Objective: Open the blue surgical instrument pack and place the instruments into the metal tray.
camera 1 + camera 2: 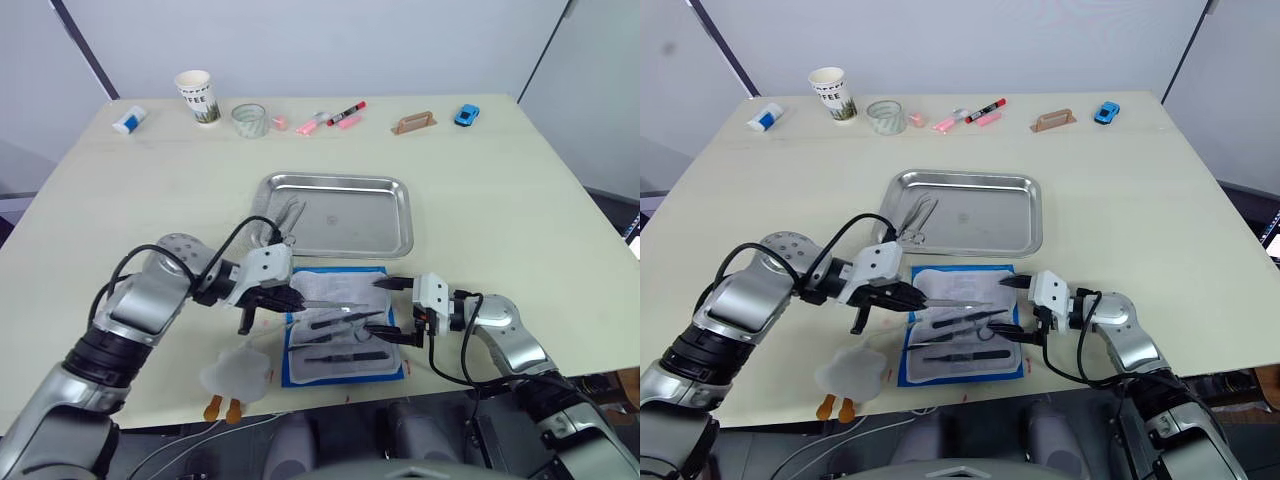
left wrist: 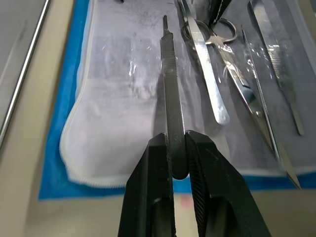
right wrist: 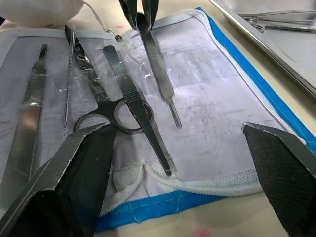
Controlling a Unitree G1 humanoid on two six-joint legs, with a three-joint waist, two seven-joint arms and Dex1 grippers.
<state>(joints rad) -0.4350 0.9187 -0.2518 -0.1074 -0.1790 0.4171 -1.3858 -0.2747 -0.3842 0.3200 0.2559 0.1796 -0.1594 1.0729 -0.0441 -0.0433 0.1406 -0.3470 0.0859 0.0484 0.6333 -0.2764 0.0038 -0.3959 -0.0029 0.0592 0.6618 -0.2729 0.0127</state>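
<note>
Lying open just at 6 o'clock of the tray point(image 1: 340, 213), the pack point(image 1: 343, 325) shows in the head views with the left gripper point(image 1: 296, 300) over it. Left wrist view: its fingers point(image 2: 150, 187) clamp a slim handle point(image 2: 171, 106). Right wrist view: the right gripper point(image 3: 182, 163) stands wide open over scissors point(image 3: 106, 116).

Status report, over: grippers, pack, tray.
Left gripper shut on a thin straight handle, over the open blue surgical instrument pack. Right gripper open at pack's edge. Metal tray holds two instruments; path clear.
</note>
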